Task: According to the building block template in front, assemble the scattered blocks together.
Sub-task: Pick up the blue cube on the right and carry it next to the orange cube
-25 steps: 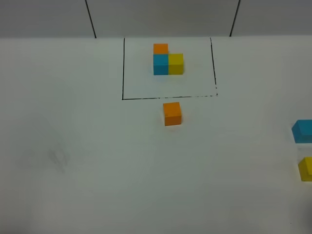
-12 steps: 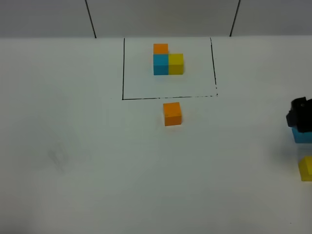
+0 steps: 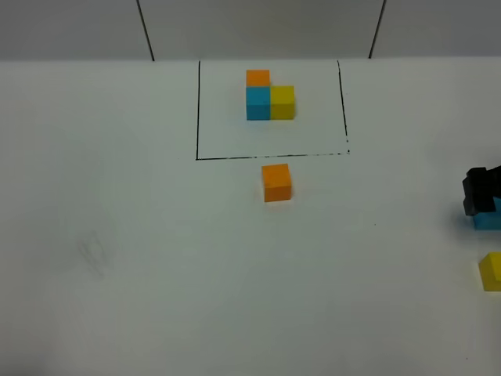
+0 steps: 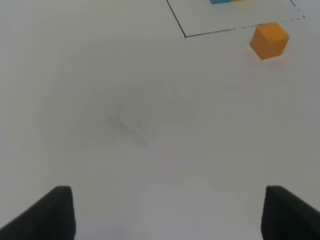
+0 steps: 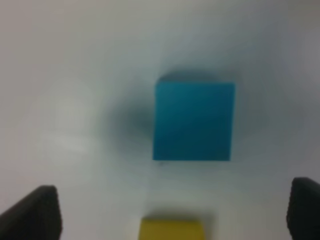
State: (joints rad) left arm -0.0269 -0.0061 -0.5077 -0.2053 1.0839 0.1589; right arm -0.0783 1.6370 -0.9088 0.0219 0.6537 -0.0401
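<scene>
Three loose cubes lie on a white table [image 3: 156, 251]. An orange cube [image 3: 276, 182] sits just outside the near line of the building block template [image 3: 270, 98], whose black outline frames an L-shaped cluster of orange, blue and yellow. A sky blue cube [image 3: 489, 218] and a yellow cube [image 3: 491, 271] sit at the far right edge of the high view, near each other but not touching. My right gripper [image 5: 167, 207] hangs over the sky blue cube, and its black body hides part of that cube from above. In the right wrist view its two fingers stand wide apart with nothing clamped. The blue square lies ahead of them, centred in the gap, its sides roughly square to the line between the fingers. A cube has no long axis, so any opposite pair of faces would serve. That view is blurred, so I cannot tell how far above the cube the fingertips are. The yellow cube sits just in front of the blue one, closer to my wrist. My left gripper [image 4: 170, 212] is also spread open and empty over bare table, with the orange cube well ahead of it. I judge the right arm much the nearer to the blue cube.
</scene>
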